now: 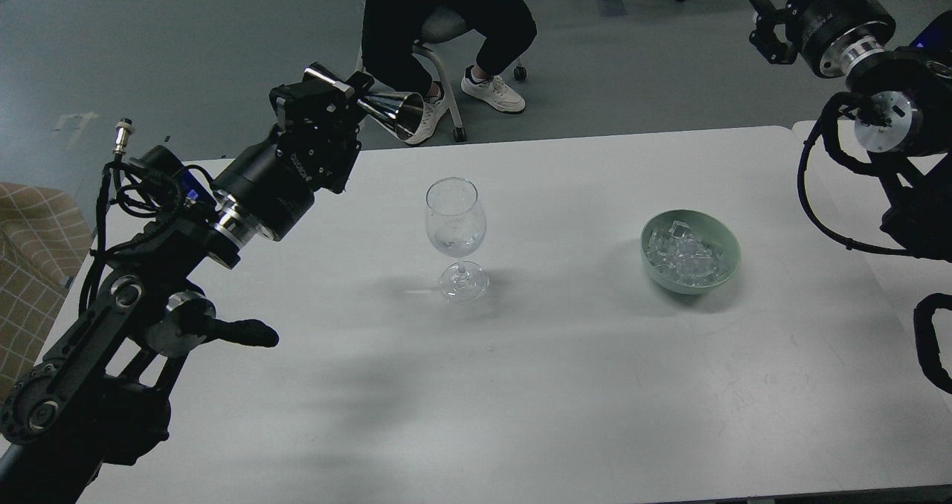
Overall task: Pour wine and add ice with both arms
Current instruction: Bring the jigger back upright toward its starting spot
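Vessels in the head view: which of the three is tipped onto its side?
The steel jigger, gripped in the left pincer with its mouth pointing sideways. The wine glass and green bowl stand upright on the table.

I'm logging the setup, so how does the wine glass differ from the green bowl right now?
The wine glass is tall, clear and stemmed; the green bowl is low, wide and opaque. The glass holds only a little clear liquid at the bottom, while the bowl is heaped with ice cubes. The glass stands near the table's middle, the bowl further right. Both stand upright on the table, untouched by either hand.
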